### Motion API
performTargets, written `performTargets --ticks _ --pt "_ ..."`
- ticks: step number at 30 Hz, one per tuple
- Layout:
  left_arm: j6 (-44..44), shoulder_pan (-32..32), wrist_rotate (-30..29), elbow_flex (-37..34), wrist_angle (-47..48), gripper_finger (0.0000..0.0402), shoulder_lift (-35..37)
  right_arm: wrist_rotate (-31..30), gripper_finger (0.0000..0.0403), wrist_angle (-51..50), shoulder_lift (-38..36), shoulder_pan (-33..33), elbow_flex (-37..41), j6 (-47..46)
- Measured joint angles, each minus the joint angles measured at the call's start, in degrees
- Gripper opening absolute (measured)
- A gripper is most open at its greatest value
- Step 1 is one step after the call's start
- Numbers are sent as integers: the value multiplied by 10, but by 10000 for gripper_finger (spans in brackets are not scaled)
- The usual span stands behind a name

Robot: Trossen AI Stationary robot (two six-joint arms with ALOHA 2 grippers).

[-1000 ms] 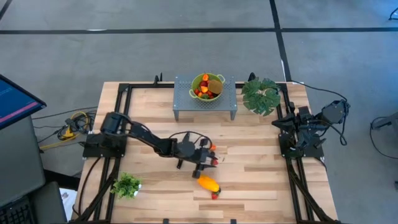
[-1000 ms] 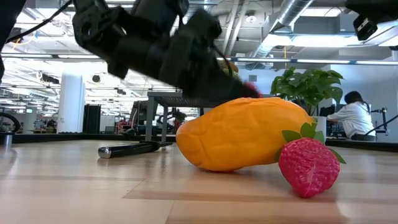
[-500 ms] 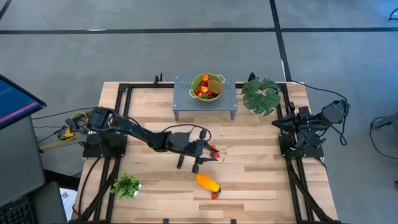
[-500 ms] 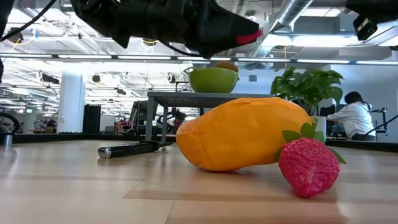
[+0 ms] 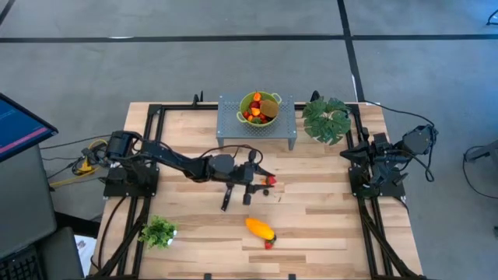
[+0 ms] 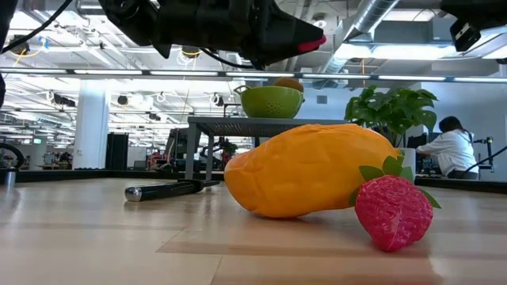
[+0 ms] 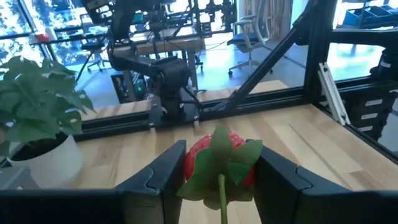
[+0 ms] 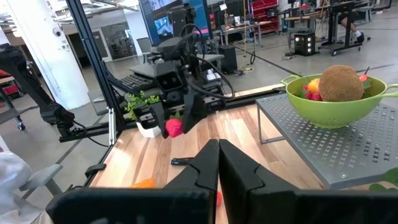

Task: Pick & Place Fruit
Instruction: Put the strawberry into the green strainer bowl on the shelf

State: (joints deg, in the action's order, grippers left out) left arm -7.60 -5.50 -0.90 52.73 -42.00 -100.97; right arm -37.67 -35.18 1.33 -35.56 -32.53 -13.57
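strawberry (image 7: pixel 217 163): red, green leafy cap toward the wrist camera, clamped between the two fingers of the left gripper (image 5: pixel 264 181). in the high view we place it at centre frame, lifted off the table (image 5: pixel 327 210), below the grey stand (image 5: pixel 284 124).

left gripper: closed on the strawberry, arm reaching in from the left edge of the table. in the right wrist view the red berry (image 8: pixel 175 127) shows at its tip, left of centre.

bowl (image 5: pixel 259 108): green, on the stand at upper centre of the high view, already holding a brown kiwi (image 8: pixel 341 83) and small red and orange pieces. we judge it the drop point.

yellow-orange fruit (image 5: pixel 260 229): lying on the table at lower centre, a second strawberry (image 5: pixel 268 245) just beside it, touching it as far as the low view shows.

knife (image 5: pixel 226 200): black handle, on the table below the left gripper.

plants: one large (image 5: pixel 327 118) to the right of the stand, one small (image 5: pixel 159 230) at lower left.

right gripper (image 8: pixel 217 163): fingers together, holding nothing, parked at the right edge.

risks, as we judge them: the hold is on a small rounded berry, so it may twist or slip out on the way; a low approach could strike the stand's edge or the bowl rim; a release short of the bowl would send the berry rolling across the stand.
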Motion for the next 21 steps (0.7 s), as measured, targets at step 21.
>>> performTargets --ticks 21 --pt "-35 41 2 0 -8 145 21 0 6 0 0 0 0 0"
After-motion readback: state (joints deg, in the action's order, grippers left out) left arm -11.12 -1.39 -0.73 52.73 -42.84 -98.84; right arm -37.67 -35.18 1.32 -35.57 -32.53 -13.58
